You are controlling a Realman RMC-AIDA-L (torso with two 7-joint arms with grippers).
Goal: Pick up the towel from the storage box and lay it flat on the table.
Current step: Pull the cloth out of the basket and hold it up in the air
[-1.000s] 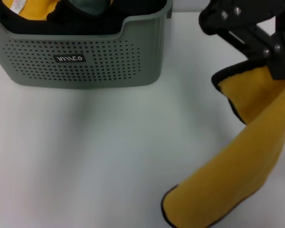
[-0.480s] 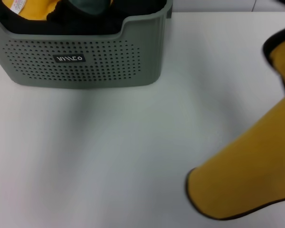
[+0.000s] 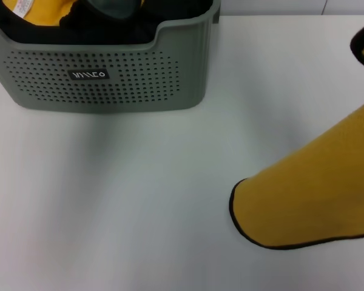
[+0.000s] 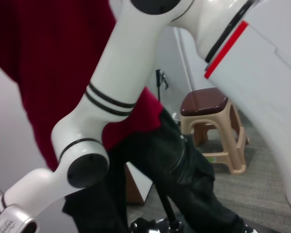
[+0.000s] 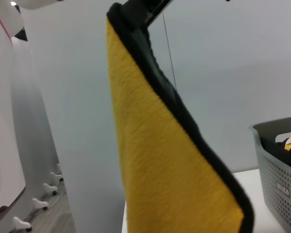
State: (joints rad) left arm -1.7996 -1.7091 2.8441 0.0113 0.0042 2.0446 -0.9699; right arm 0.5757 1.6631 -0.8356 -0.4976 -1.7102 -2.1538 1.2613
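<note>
Towel (image 3: 303,194): out of the box, hanging slack from above at the robot's right. Head view shows a broad yellow band coming in from the right edge; its rounded, black-bound lower corner rests on or just over the table (image 3: 139,206), can't tell which. A second bit of the same cloth shows at the upper right edge of the head view.

Left gripper (image 5: 140,8): only a dark part shows in the right wrist view, at the very top of the towel. Towel hangs straight below the fingers, black binding running down one side, yellow face toward the cam. Left fingers look clamped on the towel's top edge; cloth is draped from that point w/ nothing else holding it.

Storage box (image 3: 109,79): on the table, well apart from the hanging corner, far side from the fingers. Other yellow cloth (image 3: 39,11) w/ white label and dark fabric (image 3: 112,7) inside.

Right gripper: not seen in any view. Left wrist cam shows only a white robot arm (image 4: 102,111), a person in a red top and a brown-topped stool (image 4: 211,121) off the table. Finger state can't be told.
</note>
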